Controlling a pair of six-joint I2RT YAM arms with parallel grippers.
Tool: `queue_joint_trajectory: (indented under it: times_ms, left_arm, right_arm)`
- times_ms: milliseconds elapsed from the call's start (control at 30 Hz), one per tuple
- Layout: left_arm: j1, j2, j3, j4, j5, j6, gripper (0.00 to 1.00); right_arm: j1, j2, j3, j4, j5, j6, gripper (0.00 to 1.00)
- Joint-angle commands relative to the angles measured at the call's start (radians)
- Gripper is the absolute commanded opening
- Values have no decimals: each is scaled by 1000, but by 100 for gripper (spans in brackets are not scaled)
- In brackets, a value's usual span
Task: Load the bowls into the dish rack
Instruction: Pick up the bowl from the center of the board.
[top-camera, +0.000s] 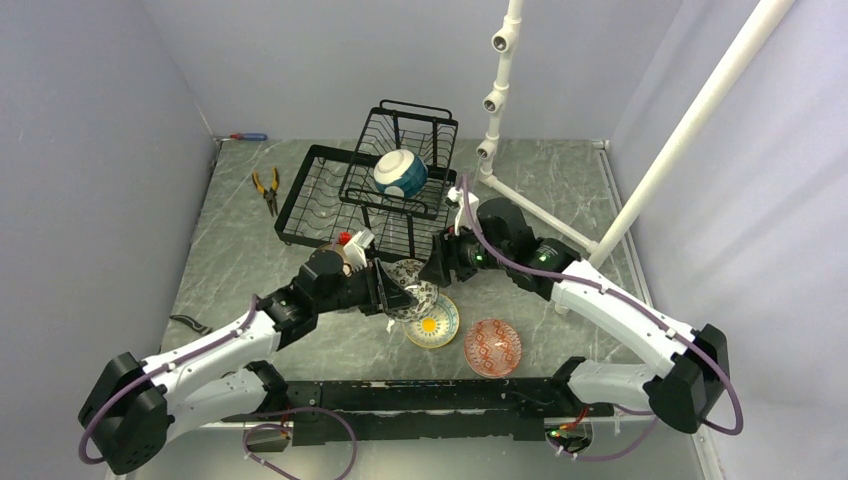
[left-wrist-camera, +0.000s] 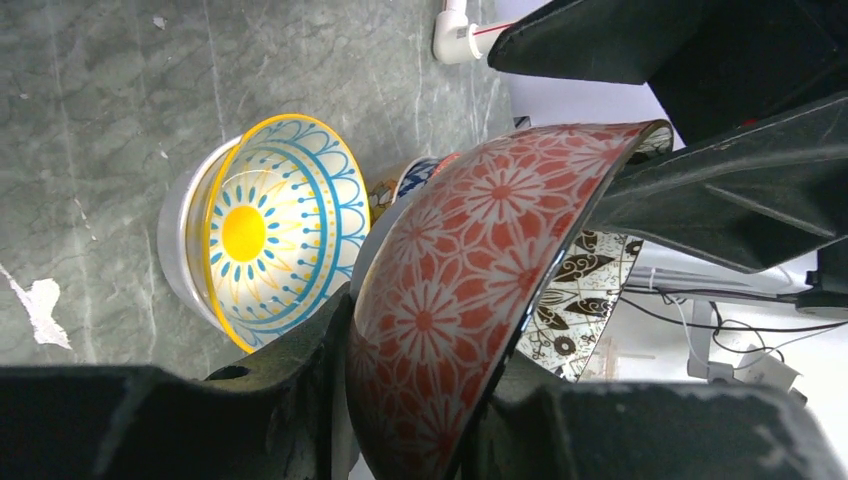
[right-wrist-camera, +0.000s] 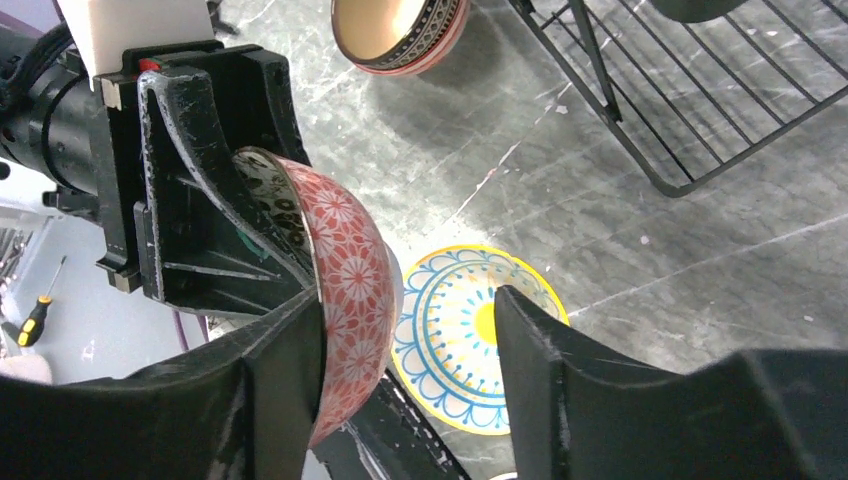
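Right wrist: left gripper (right-wrist-camera: 285, 225) clamped on the rim of the red floral bowl (right-wrist-camera: 350, 290), which is held on edge over the table (right-wrist-camera: 600, 200), clear of the dish rack (right-wrist-camera: 680, 90). Right gripper (right-wrist-camera: 405, 305) released, jaws apart, one finger beside that bowl. Yellow-and-blue bowl (right-wrist-camera: 470, 330) lies just beside.

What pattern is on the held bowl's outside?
Red-orange flowers on the bowl, clearest in left wrist view.

The dish rack (top-camera: 320, 195) stands at the back of the desk (top-camera: 250, 280), with a first bowl (top-camera: 400, 172) in its raised tier (top-camera: 425, 125), pliers (top-camera: 267, 188) to its left and the pipe stand (top-camera: 497, 100) to its right. In front, the left gripper (top-camera: 400, 297) holds a second bowl (top-camera: 413, 273) just behind a third bowl (top-camera: 435, 323). A fourth bowl (top-camera: 492, 346) lies right of that.
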Motion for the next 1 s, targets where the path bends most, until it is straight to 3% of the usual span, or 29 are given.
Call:
queue_joint_trajectory:
  times_ms: [0,33,167,233,333,400,500,600,967]
  left_arm:
    - [-2,-37,65,19,2,29,23]
    - [-2,-36,68,18,1,32,24]
    - [-3,-20,77,7,7,38,29]
    - [-3,-17,86,-17,-1,43,33]
    - [-3,-24,83,-25,-19,38,55]
    - [-2,-33,76,-20,-30,29,75]
    - [-2,-44,70,-19,-45,18,89]
    - [-2,-53,51,21,-37,-4,94]
    - [-3,25,-35,326,103,-181,94]
  right_arm:
    - [-2,26,10,4,-23,-11,59]
    - [-2,30,7,6,-31,-12,54]
    - [-2,32,3,19,-41,-11,14]
    - [-2,28,10,13,-26,-22,0]
    - [-1,19,9,7,-4,-40,0]
    - [-2,8,-1,18,9,-43,0]
    - [-2,-6,-14,32,25,-40,0]
    - [-1,-21,-28,49,41,-33,0]
    - [-1,-60,-16,72,41,-21,0]
